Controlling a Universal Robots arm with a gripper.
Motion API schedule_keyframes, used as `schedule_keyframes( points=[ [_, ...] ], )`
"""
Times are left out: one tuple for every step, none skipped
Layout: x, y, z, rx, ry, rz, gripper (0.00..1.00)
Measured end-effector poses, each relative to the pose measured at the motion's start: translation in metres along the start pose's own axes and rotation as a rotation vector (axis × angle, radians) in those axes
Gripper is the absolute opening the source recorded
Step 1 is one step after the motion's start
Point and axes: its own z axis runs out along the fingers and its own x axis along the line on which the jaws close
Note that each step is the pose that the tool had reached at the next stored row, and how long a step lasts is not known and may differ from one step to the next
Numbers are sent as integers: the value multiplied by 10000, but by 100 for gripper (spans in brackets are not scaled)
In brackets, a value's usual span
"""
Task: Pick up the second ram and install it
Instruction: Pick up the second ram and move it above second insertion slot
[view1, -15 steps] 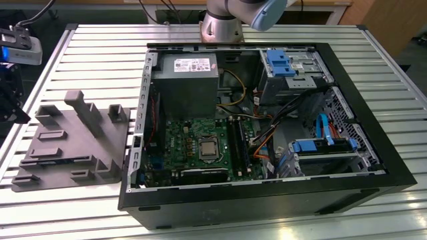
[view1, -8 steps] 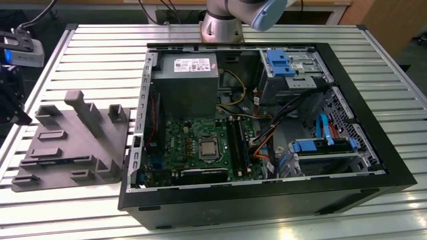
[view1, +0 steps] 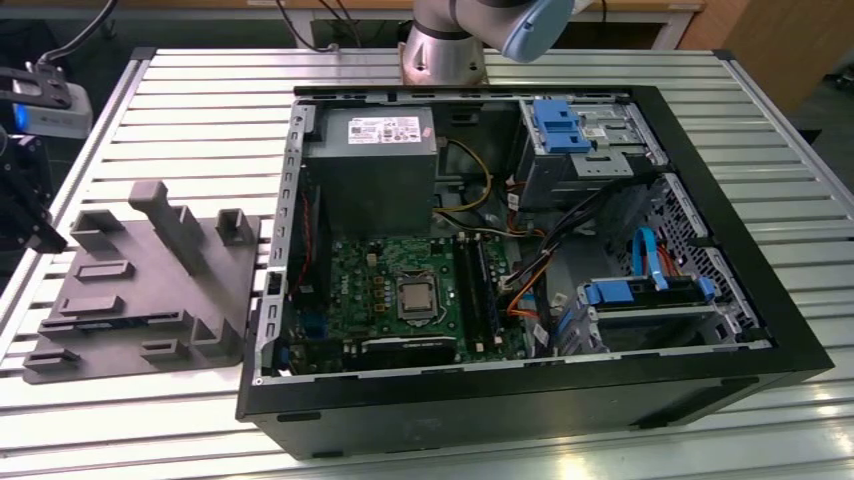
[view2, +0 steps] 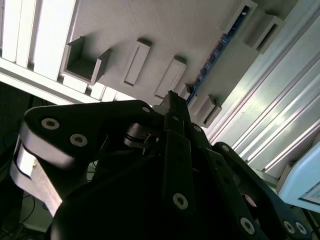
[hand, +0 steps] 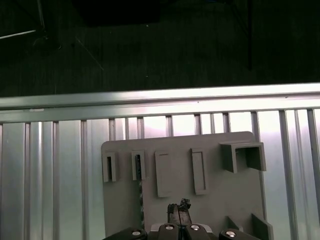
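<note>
Robot arm's gripper (hand: 179, 212) hovers over the grey holder tray (hand: 225, 200) on the slatted table (view1: 174, 110), fingertips drawn together on nothing, at what looks like the pick-up step, with the grasp not yet made. The second ram (hand: 140, 197) stands on edge in the tray's slotted posts, near the claw; taking it would seem to call for parted fingers squared over its thin upper edge. Beside the tray, the open computer case (view1: 534, 410) holds the motherboard (view1: 400, 290) and its black slot rails (view1: 477, 285).
</note>
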Motion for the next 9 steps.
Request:
schedule_keyframes(
  points=[
    [0,0,4,0,1,-8,11],
    [0,0,9,0,1,-15,11],
    [0,-1,13,-1,1,-23,11],
    [0,-1,17,-1,1,-30,11],
    [1,-1,21,-1,2,-38,11],
    [1,-1,25,-1,2,-46,11],
    [1,-2,30,-1,2,-56,11],
    [1,-2,34,-1,3,-64,11],
    [1,-2,39,-2,3,-73,11]
  ],
)
